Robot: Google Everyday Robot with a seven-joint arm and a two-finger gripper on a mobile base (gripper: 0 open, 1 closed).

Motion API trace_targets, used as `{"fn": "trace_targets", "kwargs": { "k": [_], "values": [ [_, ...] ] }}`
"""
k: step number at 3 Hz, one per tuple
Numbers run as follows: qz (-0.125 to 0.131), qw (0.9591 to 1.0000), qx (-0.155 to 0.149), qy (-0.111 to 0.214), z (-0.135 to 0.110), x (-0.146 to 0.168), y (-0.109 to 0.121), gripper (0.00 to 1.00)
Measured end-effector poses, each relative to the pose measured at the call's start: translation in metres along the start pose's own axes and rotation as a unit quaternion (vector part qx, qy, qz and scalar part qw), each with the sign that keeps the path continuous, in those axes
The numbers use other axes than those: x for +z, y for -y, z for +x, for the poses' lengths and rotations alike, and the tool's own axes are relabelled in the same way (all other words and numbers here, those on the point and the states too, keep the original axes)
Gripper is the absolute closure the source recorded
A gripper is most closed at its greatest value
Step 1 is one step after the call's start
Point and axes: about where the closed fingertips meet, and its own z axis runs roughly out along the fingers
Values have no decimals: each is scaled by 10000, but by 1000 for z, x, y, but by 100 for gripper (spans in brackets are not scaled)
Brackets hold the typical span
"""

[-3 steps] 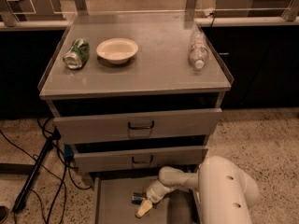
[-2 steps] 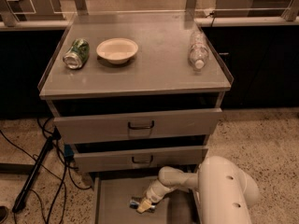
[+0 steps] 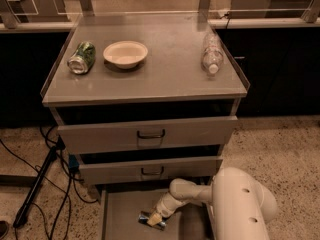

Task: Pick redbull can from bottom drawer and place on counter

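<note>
The bottom drawer (image 3: pixel 122 214) is pulled open at the foot of the cabinet, with a flat grey floor. The redbull can (image 3: pixel 151 220) lies on its side on that floor, its shiny silver end toward the left. My gripper (image 3: pixel 156 217) reaches down from the white arm at the lower right and is right at the can, its tips touching or flanking it. The counter (image 3: pixel 150 79) is the grey top of the cabinet, above the two upper drawers.
On the counter lie a green can (image 3: pixel 82 57) at the left, a cream bowl (image 3: pixel 125 53) beside it, and a clear plastic bottle (image 3: pixel 211 54) at the right. Two drawers with dark handles (image 3: pixel 151 134) overhang the open drawer. Cables and a stand leg (image 3: pixel 35 189) lie left of the cabinet.
The gripper has closed on the can in the drawer. The arm's body and the counter items have not moved.
</note>
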Motion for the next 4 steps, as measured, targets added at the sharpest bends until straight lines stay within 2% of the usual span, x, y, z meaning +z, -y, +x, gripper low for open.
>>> {"fn": "trace_targets", "kwargs": {
  "k": [1,3,4],
  "values": [
    [6,10000,0,1,-1,-1,-1,100],
    [174,9998,-76,26,-18,-39,-23,100],
    [204,9997,107,-67,-16,-91,-57,100]
  ]
}}
